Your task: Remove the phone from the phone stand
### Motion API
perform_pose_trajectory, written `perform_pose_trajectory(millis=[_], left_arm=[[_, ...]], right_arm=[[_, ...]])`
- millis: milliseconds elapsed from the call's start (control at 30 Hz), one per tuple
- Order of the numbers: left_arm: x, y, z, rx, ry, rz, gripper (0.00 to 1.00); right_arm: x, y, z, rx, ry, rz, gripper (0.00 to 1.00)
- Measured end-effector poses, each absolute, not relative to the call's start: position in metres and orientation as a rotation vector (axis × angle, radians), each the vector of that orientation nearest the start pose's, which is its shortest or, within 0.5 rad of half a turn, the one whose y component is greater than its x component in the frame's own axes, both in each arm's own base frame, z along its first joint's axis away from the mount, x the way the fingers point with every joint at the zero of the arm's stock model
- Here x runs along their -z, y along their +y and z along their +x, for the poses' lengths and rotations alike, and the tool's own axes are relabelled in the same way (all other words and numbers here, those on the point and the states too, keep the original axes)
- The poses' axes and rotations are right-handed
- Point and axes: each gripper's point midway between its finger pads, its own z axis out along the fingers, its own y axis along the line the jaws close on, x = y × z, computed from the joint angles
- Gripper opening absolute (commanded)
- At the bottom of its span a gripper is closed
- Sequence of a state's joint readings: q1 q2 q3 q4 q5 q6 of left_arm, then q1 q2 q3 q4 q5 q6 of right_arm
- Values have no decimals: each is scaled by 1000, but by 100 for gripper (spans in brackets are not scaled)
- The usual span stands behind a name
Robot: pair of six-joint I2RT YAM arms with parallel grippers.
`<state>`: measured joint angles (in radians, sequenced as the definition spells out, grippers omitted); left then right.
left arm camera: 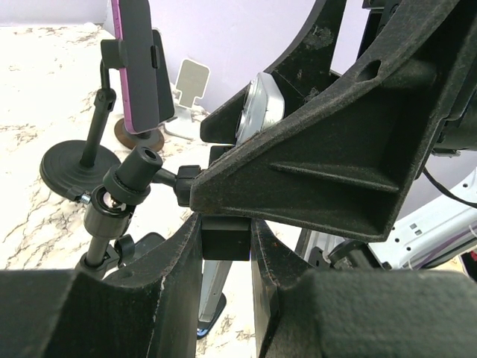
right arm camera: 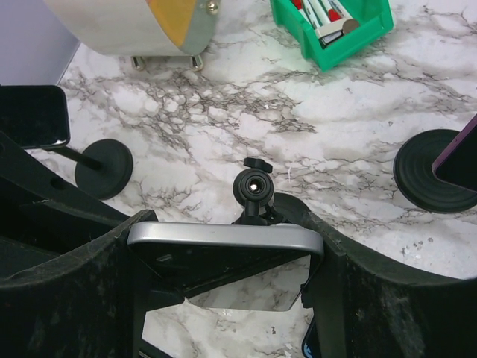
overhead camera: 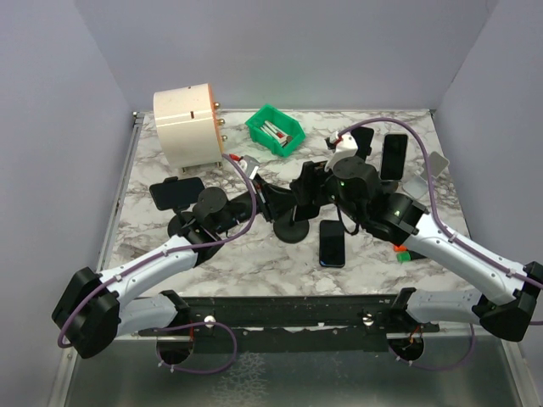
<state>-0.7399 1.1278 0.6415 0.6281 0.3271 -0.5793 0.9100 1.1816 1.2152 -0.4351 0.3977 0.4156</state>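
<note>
Right claw (right arm camera: 227, 268) is closed on the phone (right arm camera: 223, 237), its two fingers pressing the long sides of the silver-edged body just in front of the stand (right arm camera: 253, 188). Left claw (left arm camera: 226, 246) is narrow and clamped on a small black block that looks like part of the stand's cradle, bracing it from the other side. In the top view both arms meet over the stand's round base at mid-table (overhead camera: 254, 263), so the phone sits there, seemingly not yet free of the cradle.

The step in hand looks like the pull-out. To do it well, the right claw should draw the phone straight along the cradle's open direction, away from the ball joint, without twisting, since a skewed pull would likely jam it against the cradle lips. The left claw ought to hold firm and low so the light base does not tip or slide. A spare phone (overhead camera: 333, 243) lies flat just beside the base; the lift should clear it before the phone is set down.
</note>
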Motion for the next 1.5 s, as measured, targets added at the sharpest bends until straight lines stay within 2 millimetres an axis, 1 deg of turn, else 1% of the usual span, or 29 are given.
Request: perform_pose_trajectory(millis=[133,267,400,533,700,933,1267,1367,1500], left_arm=[[-288,-317,230,1297,1515,427,0],[-288,-315,223,1313,1496,448,0],[-287,-312,217,1363,1472,448,0],[-288,-304,214,1451,1449,411,0],[-290,-297,220,1517,1428,336,0],[-292,-298,221,1588,1409,290,0],[-295,-300,224,1581,1419,317,0],[-296,-301,225,1558,1428,338,0],[-296,-302,227,1527,1439,363,0]], right_arm=[[-296,260,266,-501,1944,-236,0],[-297,260,257,-557,1913,-252,0],[-297,260,249,-609,1887,-262,0],[-298,262,244,-659,1864,-258,0],[-301,264,237,-713,1842,-274,0],[-304,263,230,-753,1812,-282,0],[-309,263,224,-779,1804,-324,0],[-316,264,222,-795,1796,-336,0],[-330,266,219,-835,1770,-343,0]])
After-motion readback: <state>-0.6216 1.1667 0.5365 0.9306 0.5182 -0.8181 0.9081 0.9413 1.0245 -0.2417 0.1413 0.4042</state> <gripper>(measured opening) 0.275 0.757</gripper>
